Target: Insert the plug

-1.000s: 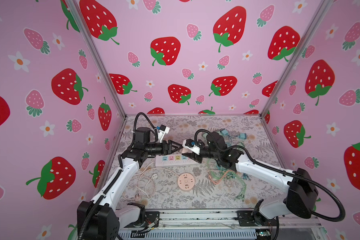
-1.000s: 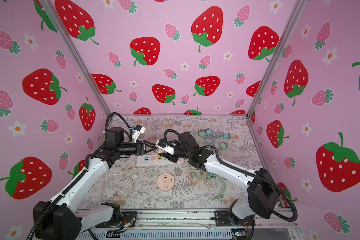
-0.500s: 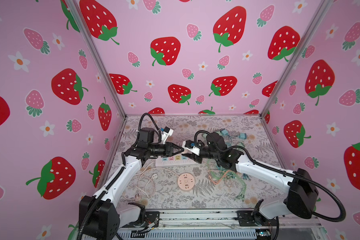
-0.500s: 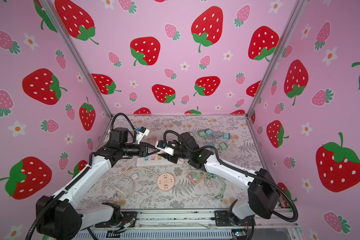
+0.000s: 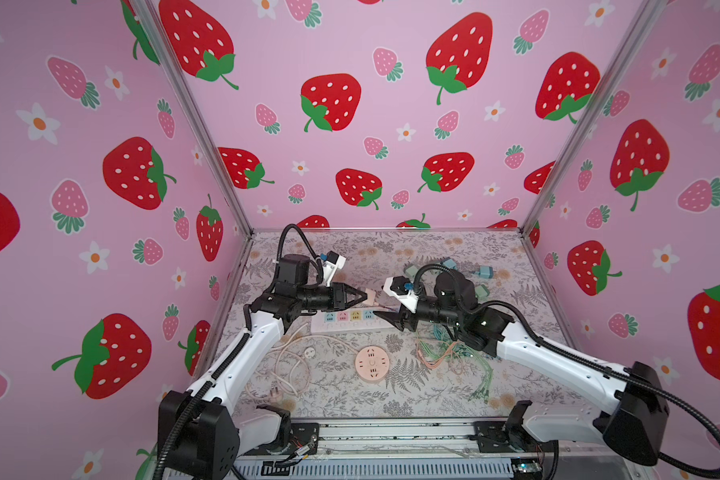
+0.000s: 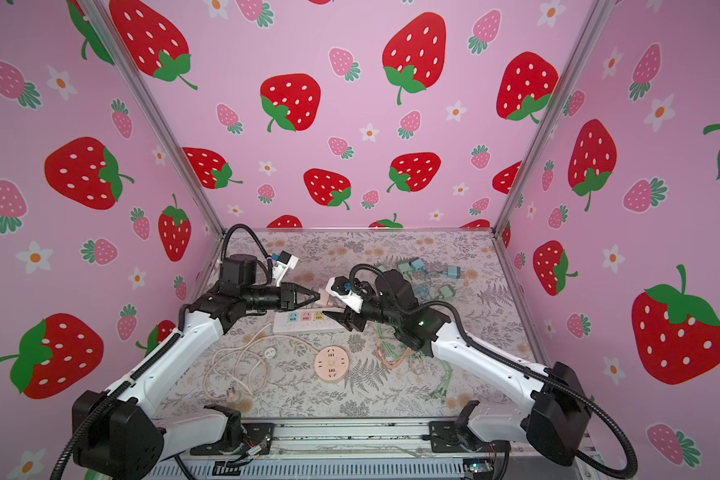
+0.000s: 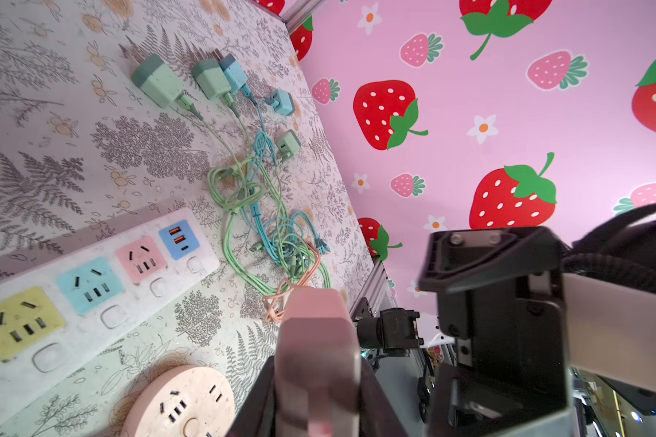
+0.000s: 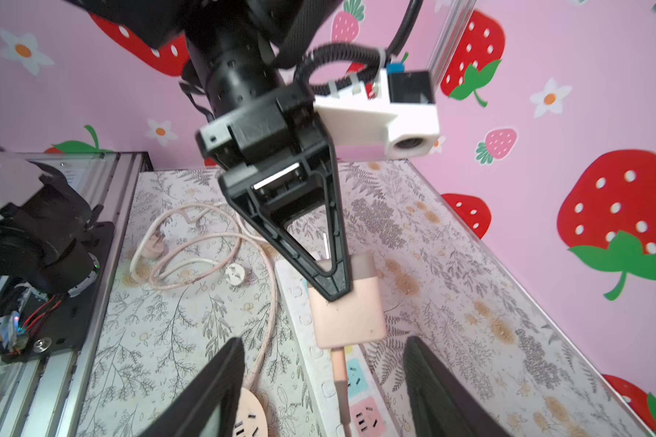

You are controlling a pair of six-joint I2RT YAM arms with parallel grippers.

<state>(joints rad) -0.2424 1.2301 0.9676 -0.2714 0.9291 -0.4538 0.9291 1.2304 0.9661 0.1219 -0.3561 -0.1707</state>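
Observation:
A pink plug [image 5: 371, 296] [image 6: 326, 296] [image 8: 347, 302] hangs just above the white power strip [image 5: 341, 326] [image 6: 304, 327] [image 7: 91, 321] with coloured sockets. My left gripper [image 5: 364, 296] [image 6: 319, 296] [image 7: 317, 397] is shut on it, and the plug [image 7: 317, 340] fills the space between the jaws in the left wrist view. The plug's pink cable [image 8: 339, 374] trails down over the strip [image 8: 294, 287]. My right gripper [image 5: 381, 318] [image 6: 335, 316] [image 8: 319, 397] stands open a little to the right of the plug, fingers apart and empty.
A round pink socket [image 5: 372, 363] [image 7: 182, 401] lies in front of the strip. Green and blue chargers [image 7: 160, 81] with tangled cables [image 5: 449, 353] sit behind and to the right. Looped pale cords [image 5: 292, 365] with plugs lie front left.
My left gripper has closed on the pink plug. The right gripper has opened, let go of the plug and drawn back slightly to the right.

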